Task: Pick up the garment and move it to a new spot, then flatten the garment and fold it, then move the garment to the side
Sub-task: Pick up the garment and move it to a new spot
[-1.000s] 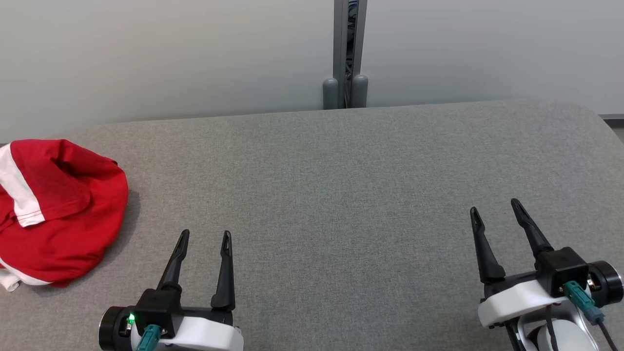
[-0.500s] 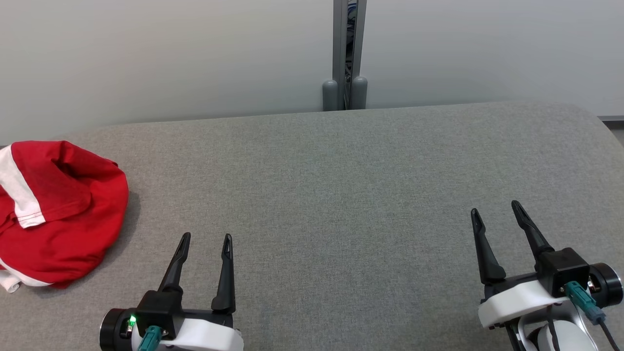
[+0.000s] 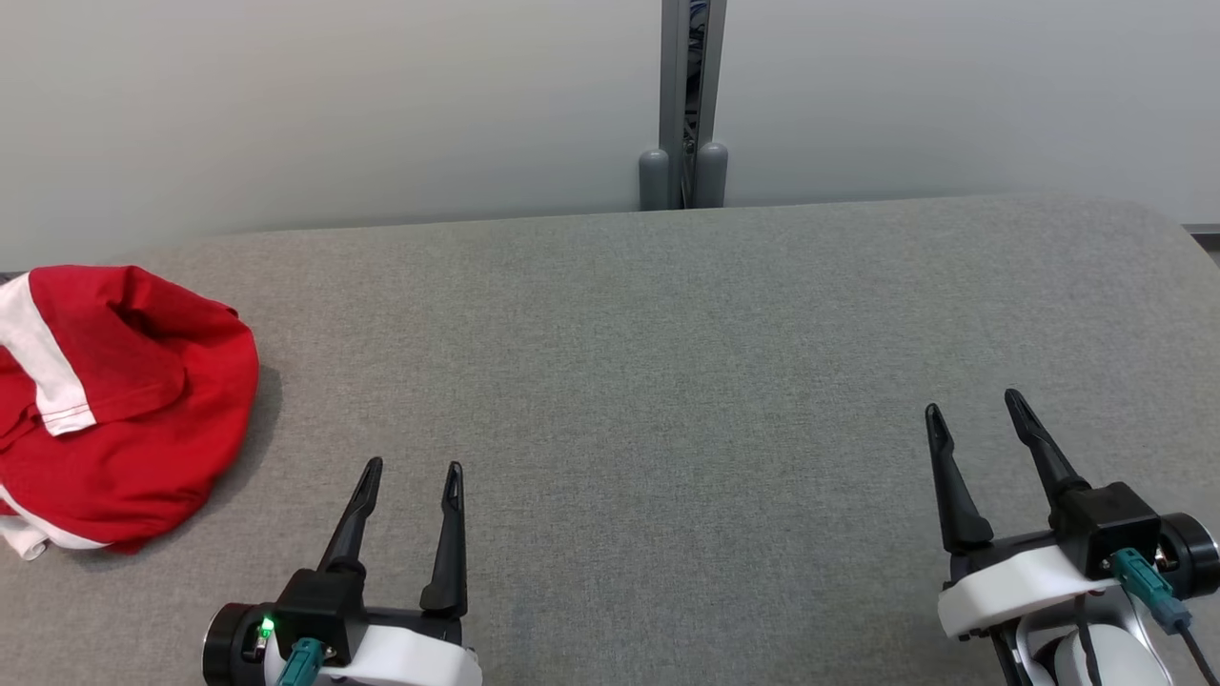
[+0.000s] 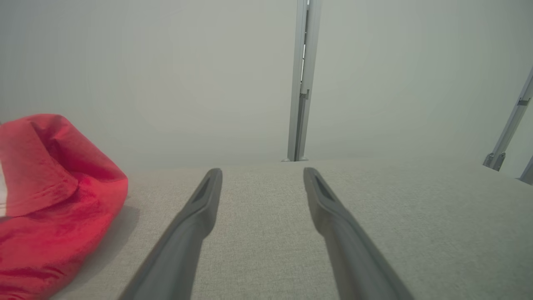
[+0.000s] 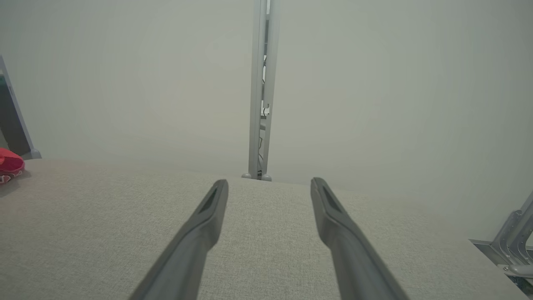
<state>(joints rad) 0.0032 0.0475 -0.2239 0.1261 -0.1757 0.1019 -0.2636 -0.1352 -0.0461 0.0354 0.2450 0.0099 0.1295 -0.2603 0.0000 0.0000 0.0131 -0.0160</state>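
Both the left gripper [image 3: 413, 467] and right gripper [image 3: 972, 402] hover spread apart and empty, well away from the crumpled red garment [image 3: 114, 400].

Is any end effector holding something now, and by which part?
Nothing is held. The left end effector and right end effector are open and empty; the red garment lies on the grey surface, apart from both.

No text, label or number is legible.

A grey fabric-covered table [image 3: 667, 333] stands before a plain pale wall [image 3: 334, 95] split by what may be a metal post [image 3: 691, 95].
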